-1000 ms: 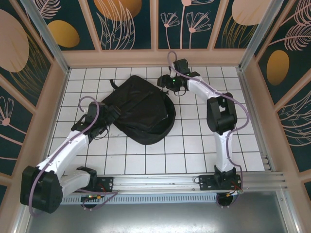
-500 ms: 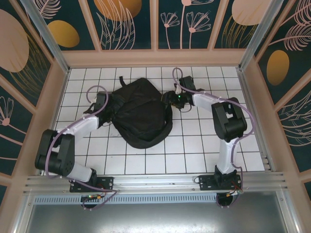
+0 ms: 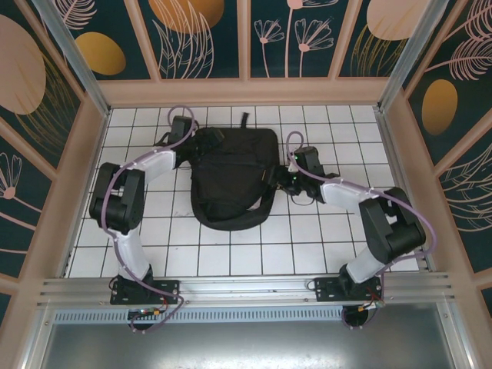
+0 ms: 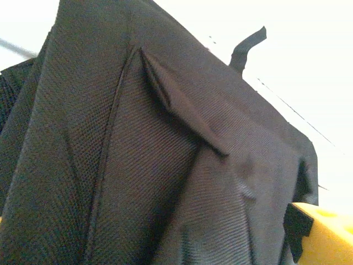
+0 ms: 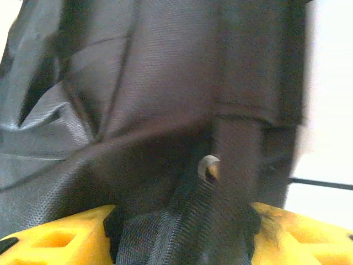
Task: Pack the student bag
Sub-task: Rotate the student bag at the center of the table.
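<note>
Backpack: The black backpack (image 3: 231,173) lies flat on the white-tiled worktop (image 3: 330,231), midway between the left and right edges and nearer the far edge than the near one.

Lie of the bag: Its straight top side faces the far edge, and a loop (image 3: 244,119) pokes out toward that edge. The rounded end faces the near edge, where a strap (image 3: 231,224) curves around it.

Left gripper: The left gripper (image 3: 198,144) is over the fabric at the backpack's far-left corner. The left wrist camera shows 1 yellow finger (image 4: 325,234) low on the right, against woven cloth with a raised fold. The jaws are spread wide.

Right gripper: The right gripper (image 3: 280,178) meets the backpack's right side, about halfway along it. From the right wrist camera, 2 yellow fingers (image 5: 55,240) stand on either side of a bunch of black fabric wedged between them, pinching the backpack. A small pale ring (image 5: 208,164) shows just above the pinch.

Arms: The 2 arms bend inward and flank the bag from opposite sides.
</note>
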Action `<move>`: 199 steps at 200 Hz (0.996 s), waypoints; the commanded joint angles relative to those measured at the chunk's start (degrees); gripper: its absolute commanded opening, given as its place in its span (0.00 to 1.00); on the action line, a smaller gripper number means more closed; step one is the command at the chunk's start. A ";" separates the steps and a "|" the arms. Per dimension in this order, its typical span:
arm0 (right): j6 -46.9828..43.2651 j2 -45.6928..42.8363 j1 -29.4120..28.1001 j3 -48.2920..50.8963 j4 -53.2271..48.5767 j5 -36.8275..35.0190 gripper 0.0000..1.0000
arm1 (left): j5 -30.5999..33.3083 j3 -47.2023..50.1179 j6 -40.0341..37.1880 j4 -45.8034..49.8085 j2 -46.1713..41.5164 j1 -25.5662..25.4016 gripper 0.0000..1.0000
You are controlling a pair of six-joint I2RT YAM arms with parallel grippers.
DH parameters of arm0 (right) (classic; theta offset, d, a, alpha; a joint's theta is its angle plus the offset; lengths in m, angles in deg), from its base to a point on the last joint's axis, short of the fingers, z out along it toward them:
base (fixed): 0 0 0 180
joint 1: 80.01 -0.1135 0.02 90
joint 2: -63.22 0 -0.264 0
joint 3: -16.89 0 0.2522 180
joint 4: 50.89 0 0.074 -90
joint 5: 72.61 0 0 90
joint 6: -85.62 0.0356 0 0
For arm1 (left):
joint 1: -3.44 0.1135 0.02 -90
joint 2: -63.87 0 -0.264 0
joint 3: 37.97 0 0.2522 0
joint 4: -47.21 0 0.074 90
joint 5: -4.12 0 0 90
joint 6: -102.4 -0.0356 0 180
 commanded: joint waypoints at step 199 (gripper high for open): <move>1.57 -31.02 -14.81 4.52 -34.85 -27.46 0.31 | 22.34 16.10 -7.75 20.77 -41.78 -1.93 0.98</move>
